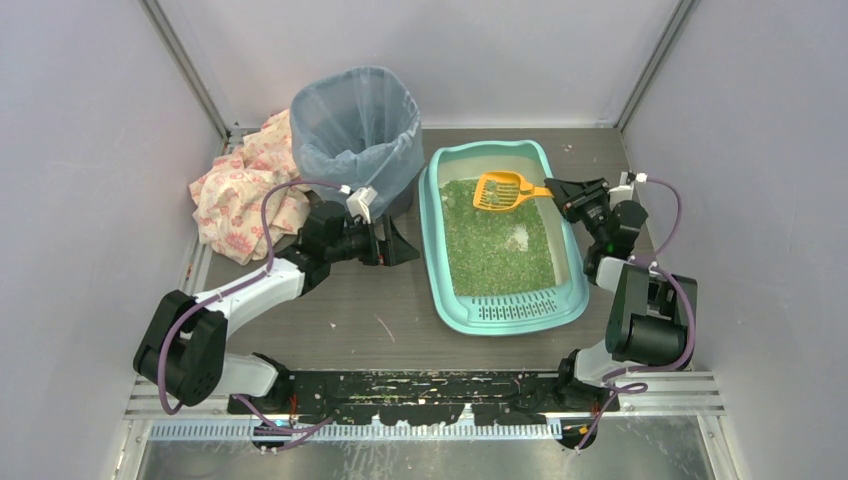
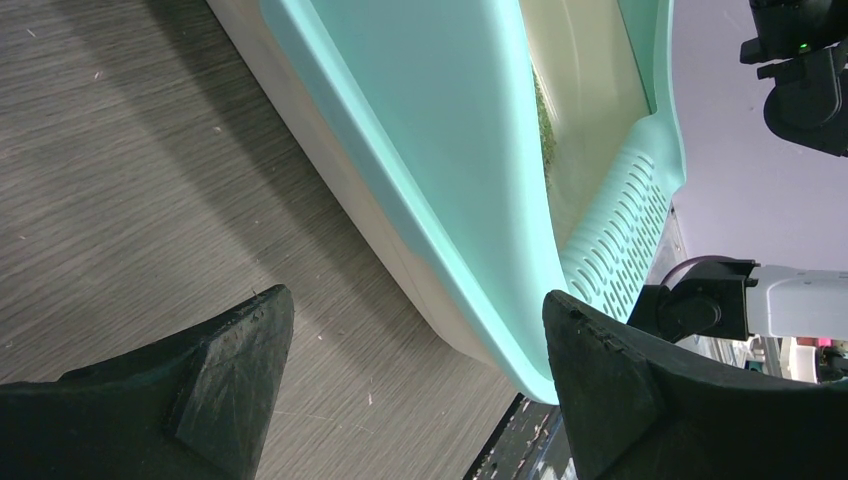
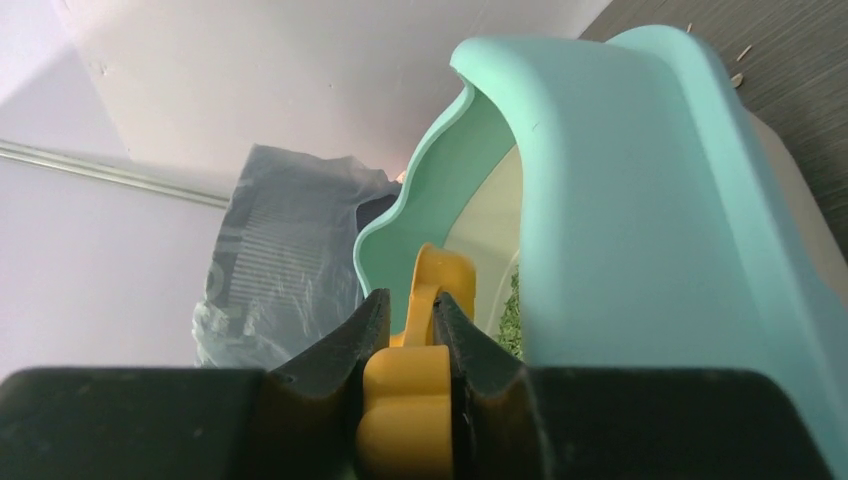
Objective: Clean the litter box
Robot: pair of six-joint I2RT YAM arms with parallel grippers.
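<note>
table: dark grey wood-grain top (image 1: 340, 310), flecked with stray green crumbs and pale specks
room: plain pale lilac-grey walls on three sides, metal strips running up the back corners, a metal rail (image 1: 420, 400) along the near edge by the arm bases
litter box: one, teal (image 1: 432, 250), on the right half of the table, its long side running away from the arms and its slotted grate step at the near end; green granules inside, with one pale clump (image 1: 517, 238) near the middle
scoop: one, orange and slotted (image 1: 500, 190), its head over the far part of the litter
bin: one, blue-grey and bag-lined (image 1: 355, 130), at the back, just left of the litter box
cloth: one, crumpled, cream with a pink print (image 1: 240, 190), lying against the bin's left side
arms: two
left pincer: (image 1: 400, 243) fingers spread wide with nothing between them, low over the table just beside the box's left wall
right pincer: (image 1: 553, 188) narrow, clamped on the scoop's handle, above the box's right rim towards the far end
</note>
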